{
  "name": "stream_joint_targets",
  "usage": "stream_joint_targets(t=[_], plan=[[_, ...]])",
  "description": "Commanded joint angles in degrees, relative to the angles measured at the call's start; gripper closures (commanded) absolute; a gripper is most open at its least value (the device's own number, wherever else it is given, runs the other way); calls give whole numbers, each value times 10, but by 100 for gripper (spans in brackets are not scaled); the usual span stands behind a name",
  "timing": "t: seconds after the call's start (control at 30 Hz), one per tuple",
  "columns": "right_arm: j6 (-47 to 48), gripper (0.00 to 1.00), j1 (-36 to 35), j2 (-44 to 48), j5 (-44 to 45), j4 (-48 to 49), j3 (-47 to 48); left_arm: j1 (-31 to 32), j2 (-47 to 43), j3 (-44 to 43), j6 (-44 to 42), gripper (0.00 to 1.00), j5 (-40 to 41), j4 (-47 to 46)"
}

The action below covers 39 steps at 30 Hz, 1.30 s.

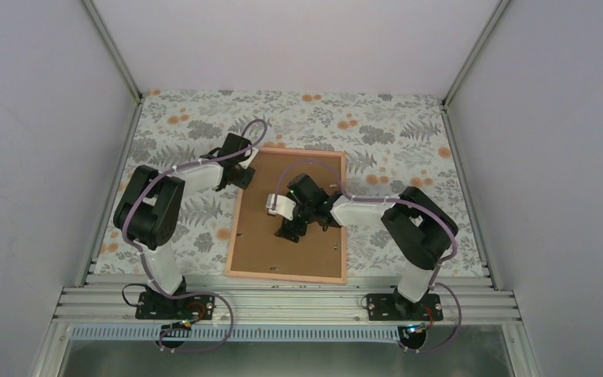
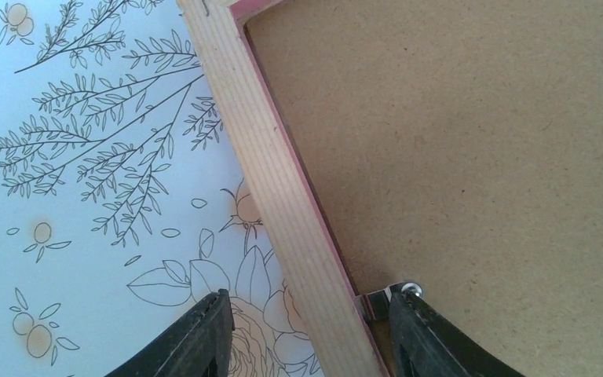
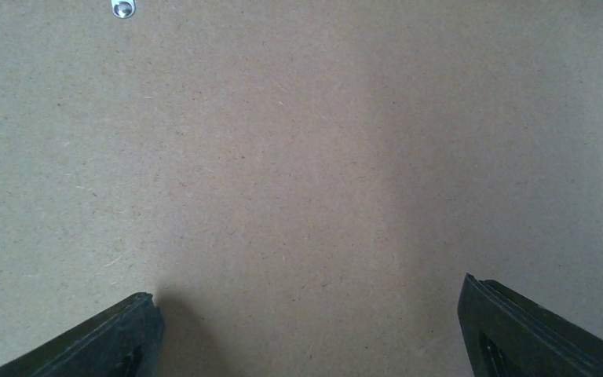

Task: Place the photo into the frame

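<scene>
Left fingers (image 2: 204,338) stand half open, one each side of the frame (image 2: 283,196) edge, holding nothing. Right fingers (image 3: 118,338) gape wide over its brown board (image 3: 298,157). The frame lies flat on the flowery surface (image 2: 86,236).

We see the fingers (image 2: 200,345) of the left end effector (image 2: 310,298) and those of the right end effector (image 3: 308,287) cut off by the lower picture edge, the frame (image 2: 283,196) running out of view at both ends, and the metal tab (image 2: 377,300) partly hidden behind one finger.
</scene>
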<state>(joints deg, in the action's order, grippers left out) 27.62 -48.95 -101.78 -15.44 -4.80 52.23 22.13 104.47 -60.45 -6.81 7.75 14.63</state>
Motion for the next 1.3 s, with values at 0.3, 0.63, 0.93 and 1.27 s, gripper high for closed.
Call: stream_joint_targets(t=[0.3, 0.63, 0.93, 1.27], plan=[[-1, 5, 18, 31, -10, -67, 59, -39, -102, 24, -52, 47, -150, 19], [-37, 4, 161, 107, -62, -151, 94, -41, -162, 41, -210, 40, -359, 53], [-70, 5, 265, 136, 17, -167, 56, 38, -114, 61, -250, 41, -318, 25], [-21, 5, 274, 94, 117, -125, 19, 93, -73, 86, -258, 44, -268, -2]])
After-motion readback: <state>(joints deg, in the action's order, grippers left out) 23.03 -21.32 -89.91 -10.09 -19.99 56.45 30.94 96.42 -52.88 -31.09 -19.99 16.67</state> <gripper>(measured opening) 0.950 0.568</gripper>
